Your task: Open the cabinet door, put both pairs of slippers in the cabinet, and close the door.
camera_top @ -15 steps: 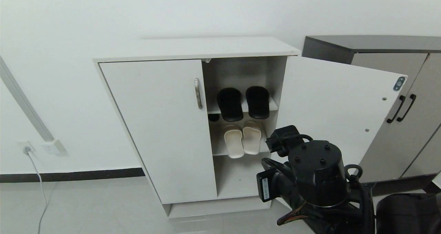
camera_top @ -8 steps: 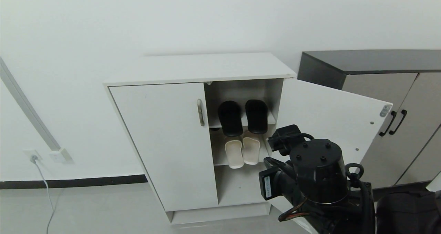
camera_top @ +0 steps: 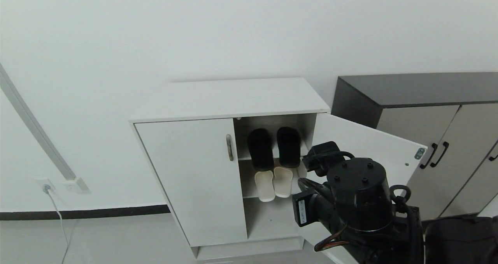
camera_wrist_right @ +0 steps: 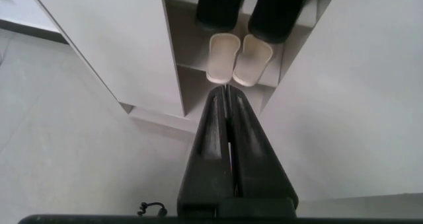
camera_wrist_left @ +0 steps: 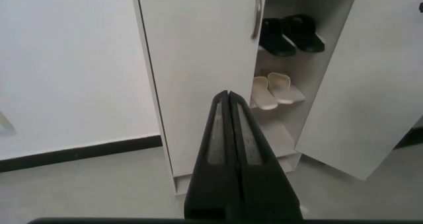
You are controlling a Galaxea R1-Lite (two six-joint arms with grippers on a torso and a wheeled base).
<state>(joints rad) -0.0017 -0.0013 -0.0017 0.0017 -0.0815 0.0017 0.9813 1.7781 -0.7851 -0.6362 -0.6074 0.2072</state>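
Right end effector point(camera_wrist_right: 228, 89) clenched, empty (left end effector point(camera_wrist_left: 228, 95) likewise), near open cabinet door point(camera_top: 369, 143) inner face

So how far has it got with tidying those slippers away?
Done: the right door stands open, and the black slippers sit above the white slippers inside the cabinet. In hand: nothing; the left gripper and right gripper are both shut and empty. Left: closing that door.
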